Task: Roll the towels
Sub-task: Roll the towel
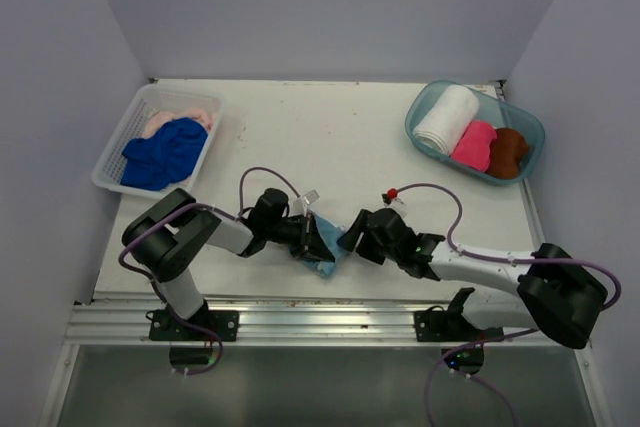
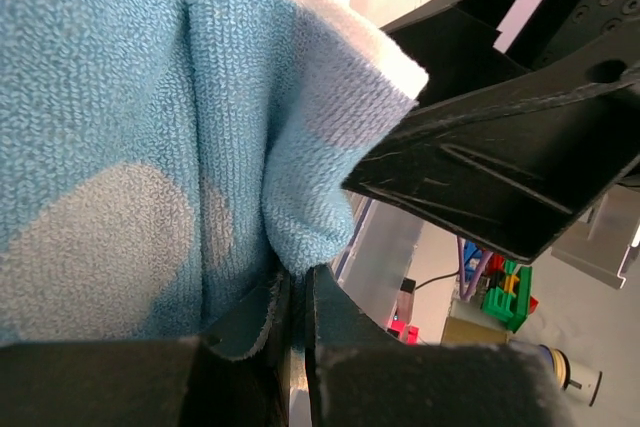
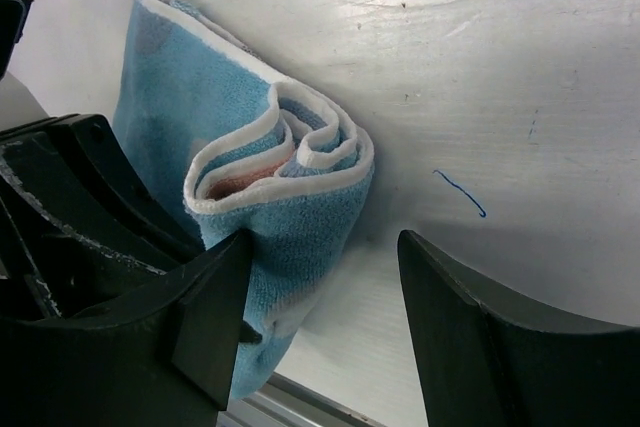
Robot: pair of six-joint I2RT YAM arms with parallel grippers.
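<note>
Near the front edge of the surface (image 1: 330, 137), the left pincer (image 2: 298, 297) is closed tight on the rolled light blue towel (image 3: 200, 117). The right pincer (image 3: 322, 257) is wide open at the end of the roll. Far back, more towels sit in the white basket (image 1: 110, 162) and the teal tub (image 1: 413, 129).

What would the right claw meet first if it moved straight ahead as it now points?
Probably the light blue towel: its folded end lies between the open fingers of the right claw, with the left claw just beyond.
</note>
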